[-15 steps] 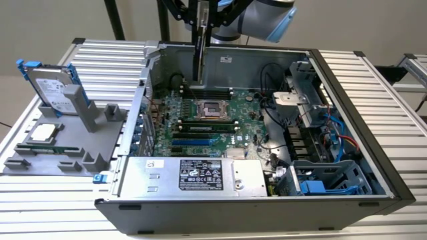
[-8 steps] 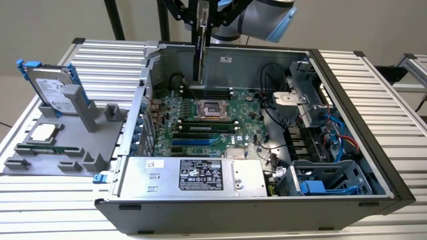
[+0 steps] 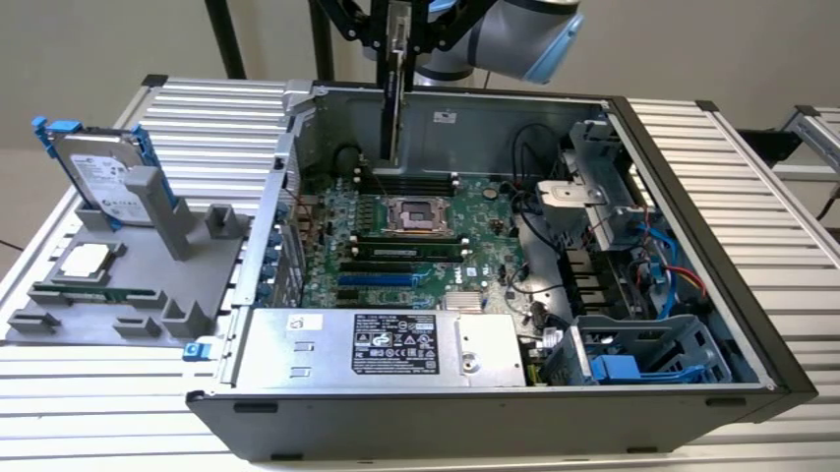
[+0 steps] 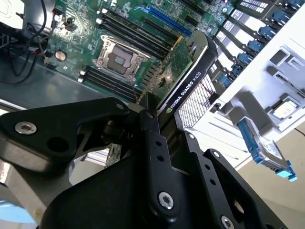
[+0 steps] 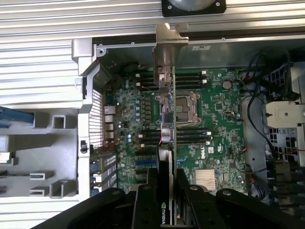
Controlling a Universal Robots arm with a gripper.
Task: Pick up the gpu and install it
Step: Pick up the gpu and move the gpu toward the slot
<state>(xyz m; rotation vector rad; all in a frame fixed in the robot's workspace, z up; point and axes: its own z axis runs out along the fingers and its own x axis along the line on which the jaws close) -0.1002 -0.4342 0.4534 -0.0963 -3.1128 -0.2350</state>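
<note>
Hanging over the open computer case, hovering above the green motherboard inside it, clenching the gripper on the gpu, holding the card edge-on, level between the fingertips, pointing its silver bracket away from the gripper

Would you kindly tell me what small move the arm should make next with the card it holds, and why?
Probably a short shift toward the blue slot, not down yet: the gripper, shut on the gpu, holds it level above the board near the processor socket, apart from that slot.
</note>
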